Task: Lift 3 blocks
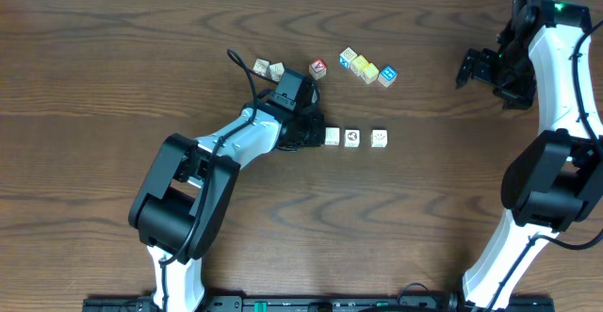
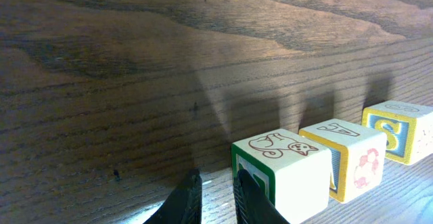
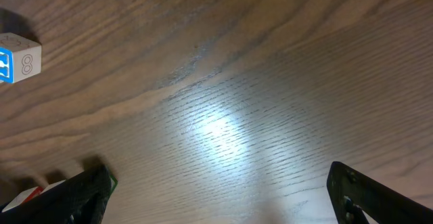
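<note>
Nearly closed, left tool (image 2: 216, 187) sits beside the blocks (image 1: 352, 138) (three, aligned).

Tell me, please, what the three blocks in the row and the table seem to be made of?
Blocks: likely painted wood; matte cream faces, printed pictures, coloured borders, crisp edges. Table: dark brown wood or wood-look laminate; it shows strong grain and a soft sheen under the light, so which one stays open.
</note>
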You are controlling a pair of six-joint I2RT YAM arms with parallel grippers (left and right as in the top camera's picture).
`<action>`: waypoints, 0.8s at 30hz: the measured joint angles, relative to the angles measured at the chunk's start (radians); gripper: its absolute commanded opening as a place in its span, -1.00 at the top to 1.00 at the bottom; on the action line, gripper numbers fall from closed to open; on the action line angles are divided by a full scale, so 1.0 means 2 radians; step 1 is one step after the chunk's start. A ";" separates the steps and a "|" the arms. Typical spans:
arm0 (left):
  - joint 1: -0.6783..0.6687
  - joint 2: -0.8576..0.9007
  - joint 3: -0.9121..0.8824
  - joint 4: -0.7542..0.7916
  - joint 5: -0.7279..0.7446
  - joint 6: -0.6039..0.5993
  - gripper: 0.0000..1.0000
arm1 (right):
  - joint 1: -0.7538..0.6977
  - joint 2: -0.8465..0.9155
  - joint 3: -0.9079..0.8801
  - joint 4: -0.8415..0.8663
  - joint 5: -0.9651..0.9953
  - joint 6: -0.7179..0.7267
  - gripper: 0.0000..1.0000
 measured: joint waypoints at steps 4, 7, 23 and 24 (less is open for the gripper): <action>0.000 0.000 0.000 0.000 0.000 -0.005 0.62 | 0.000 0.000 0.000 0.000 0.000 0.000 -0.98; 0.000 0.000 0.000 0.000 0.000 -0.009 0.62 | 0.000 0.000 0.000 0.000 0.000 0.000 -0.99; 0.000 0.000 0.000 0.000 0.000 -0.008 0.62 | 0.000 0.000 0.000 0.000 0.000 0.000 -0.98; 0.000 0.000 0.000 0.001 0.000 -0.008 0.62 | 0.000 0.000 0.000 0.000 0.000 0.000 -0.98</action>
